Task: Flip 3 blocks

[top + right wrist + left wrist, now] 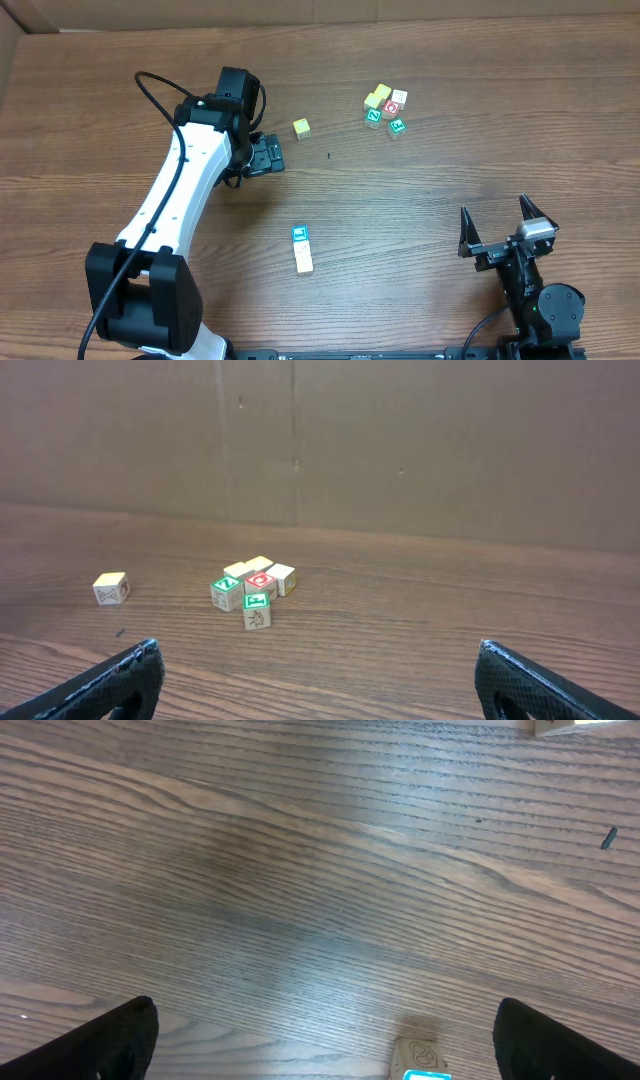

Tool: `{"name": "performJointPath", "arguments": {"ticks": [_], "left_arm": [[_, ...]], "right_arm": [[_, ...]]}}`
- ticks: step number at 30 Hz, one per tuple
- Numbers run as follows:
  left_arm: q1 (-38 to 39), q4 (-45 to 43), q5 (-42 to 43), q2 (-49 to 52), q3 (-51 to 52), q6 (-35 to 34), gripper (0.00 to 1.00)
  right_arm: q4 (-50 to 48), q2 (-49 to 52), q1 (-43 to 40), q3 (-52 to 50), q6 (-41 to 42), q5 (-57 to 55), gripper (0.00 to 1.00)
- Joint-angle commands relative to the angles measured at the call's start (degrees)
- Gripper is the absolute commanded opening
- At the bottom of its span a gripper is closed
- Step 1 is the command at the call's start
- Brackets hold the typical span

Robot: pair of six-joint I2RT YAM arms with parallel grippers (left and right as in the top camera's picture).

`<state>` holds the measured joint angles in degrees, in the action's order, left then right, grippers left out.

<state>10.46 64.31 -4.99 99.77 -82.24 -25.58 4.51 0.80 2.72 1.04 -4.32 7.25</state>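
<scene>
Left arm (185, 190) reaches forward, left gripper (274, 155) spread wide; right arm (532, 285) folded back, right gripper (494, 216) spread wide.

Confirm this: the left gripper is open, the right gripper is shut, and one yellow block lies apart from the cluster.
No. The right gripper is open, not shut: the right wrist view shows its jaws spread wide with nothing between them. The rest holds: the left gripper is open, and one yellow block lies apart from the cluster.
</scene>
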Motion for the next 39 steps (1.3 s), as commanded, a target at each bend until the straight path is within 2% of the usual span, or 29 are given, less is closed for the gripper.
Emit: {"name": "performJointPath", "arguments": {"ticks": [1,9,22,28,32,39], "left_arm": [[0.2,-0.1,-0.5,-1.1,-0.7,-0.2,1.0],[0.2,-0.1,-0.5,-12.6,-0.7,-0.2,1.0],[0.2,0.0,-0.5,-50.4,-0.7,-0.2,1.0],[0.2,0.3,-0.5,-64.9,-0.7,-0.2,1.0],[0.2,0.5,-0.5,-72.2,-0.8,-0.2,1.0],[0.2,5.5,-1.6,-76.8,-0.8,-0.2,0.99]], "right_arm": [[-0.4,-0.6,0.2,-0.6,-0.2,0.1,1.0],[-0.4,-0.6,0.2,-0.6,-0.2,0.1,1.0],[-0.4,-0.6,0.2,-0.6,-0.2,0.1,1.0],[-0.4,-0.6,0.2,-0.6,-0.2,0.1,1.0],[-0.4,-0.6,0.2,-0.6,-0.2,0.1,1.0],[-0.4,-0.6,0.2,-0.6,-0.2,0.1,1.0]]}}
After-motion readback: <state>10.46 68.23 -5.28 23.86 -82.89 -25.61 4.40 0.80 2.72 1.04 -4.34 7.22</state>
